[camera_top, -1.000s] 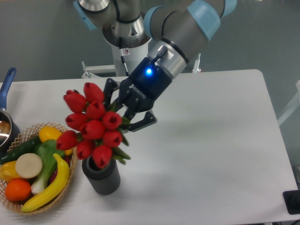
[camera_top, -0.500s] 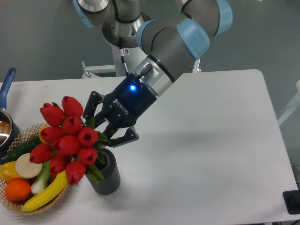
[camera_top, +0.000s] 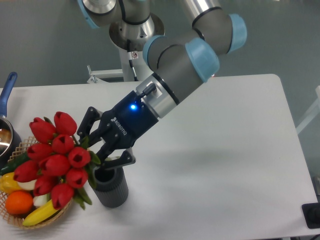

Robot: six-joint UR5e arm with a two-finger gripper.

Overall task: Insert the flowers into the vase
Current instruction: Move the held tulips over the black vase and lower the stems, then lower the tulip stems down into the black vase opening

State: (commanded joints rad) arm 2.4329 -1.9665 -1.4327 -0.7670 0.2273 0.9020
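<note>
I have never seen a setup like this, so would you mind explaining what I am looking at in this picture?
This is one picture from a fixed camera looking down at a white table. The grey and light-blue jointed machine is a robot arm. At its end sits a black two-finger claw, which is shut on the stems of a tight bunch of red tulip buds with green leaves. The bunch is tilted out to the side, with its stem end at the mouth of a small dark grey ribbed cylinder vase; how deep the stems reach is hidden. Beside the vase, partly behind the flowers, stands a woven wicker basket of colourful fruit and vegetables. At the table's edge is a blue-handled pot.
</note>
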